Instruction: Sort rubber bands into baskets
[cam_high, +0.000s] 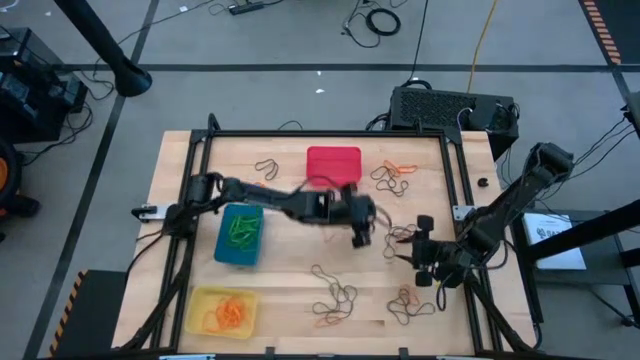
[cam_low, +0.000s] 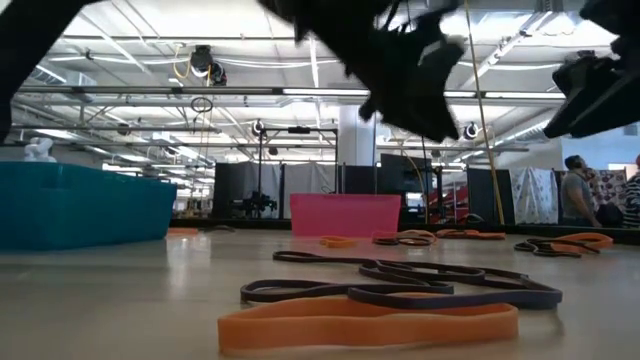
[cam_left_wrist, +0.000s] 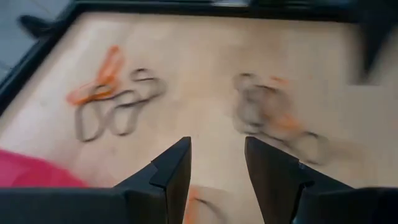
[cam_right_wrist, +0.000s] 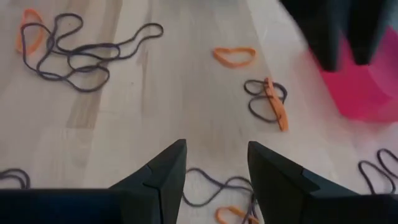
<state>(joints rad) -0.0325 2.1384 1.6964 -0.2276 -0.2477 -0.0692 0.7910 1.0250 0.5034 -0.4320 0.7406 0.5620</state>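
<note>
Orange and dark rubber bands lie flat on the wooden table in loose clusters (cam_high: 335, 295), (cam_high: 390, 178), (cam_high: 408, 305). The red basket (cam_high: 333, 165) stands at the far middle. The blue basket (cam_high: 240, 235) holds green bands, and the yellow basket (cam_high: 222, 312) holds orange ones. My left gripper (cam_high: 362, 232) hangs open over the table's middle, just near of the red basket, with nothing between its fingers (cam_left_wrist: 217, 162). My right gripper (cam_high: 418, 255) is open too (cam_right_wrist: 217, 165), above bands at the right.
A black frame (cam_high: 450, 170) borders the work area. A black box (cam_high: 450, 108) sits beyond the far right corner. Bare wood lies between the blue basket and the near clusters. In the right wrist view the left arm's fingers (cam_right_wrist: 342, 31) show beside the red basket (cam_right_wrist: 364, 90).
</note>
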